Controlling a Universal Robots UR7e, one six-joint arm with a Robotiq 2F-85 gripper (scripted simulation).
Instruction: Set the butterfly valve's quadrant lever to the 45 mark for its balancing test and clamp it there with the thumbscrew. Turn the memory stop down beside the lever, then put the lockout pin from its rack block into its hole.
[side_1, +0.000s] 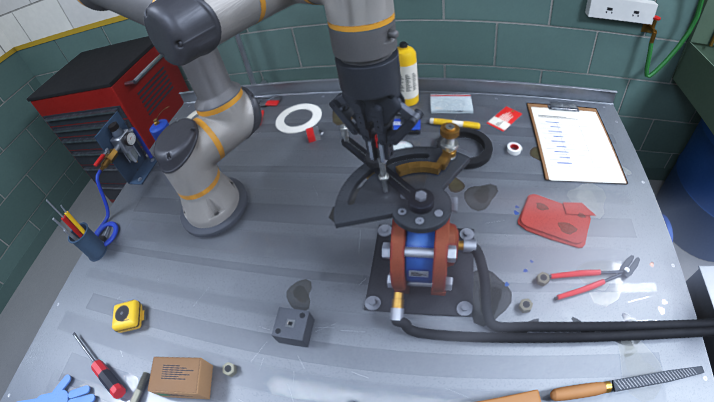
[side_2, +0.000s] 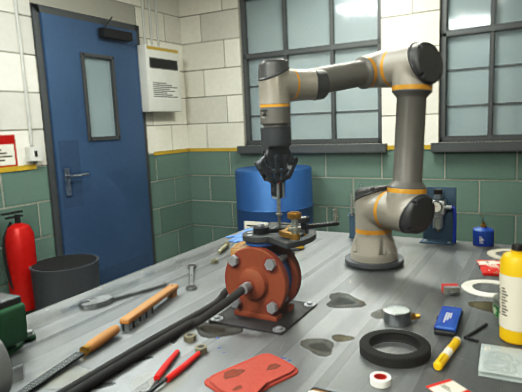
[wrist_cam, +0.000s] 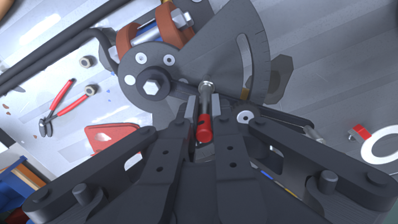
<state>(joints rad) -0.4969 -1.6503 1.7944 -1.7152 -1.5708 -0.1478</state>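
My gripper (side_1: 381, 159) (side_2: 278, 192) (wrist_cam: 203, 103) hangs over the dark quadrant plate (side_1: 372, 192) (wrist_cam: 223, 67) of the butterfly valve (side_1: 422, 257) (side_2: 262, 280), which is bolted to a base plate mid-bench. The lockout pin (wrist_cam: 204, 111) (side_1: 382, 172) (side_2: 278, 207), steel with a red head, points straight down with its tip at the plate close to the black lever (side_1: 400, 182) (wrist_cam: 250, 107). The brass memory stop (side_1: 432, 162) (side_2: 290, 231) and its knob (side_1: 449, 132) sit right of the lever. The grey rack block (side_1: 293, 326) stands empty at the front. My gripper is closed on the pin.
Behind the valve lie a black rubber ring (side_1: 475, 147), a white ring (side_1: 299, 118), a yellow bottle (side_1: 408, 72) and a clipboard (side_1: 575, 142). Black hoses (side_1: 550, 330) run right from the valve. Red pliers (side_1: 590, 280) and a red rag (side_1: 555, 220) lie right.
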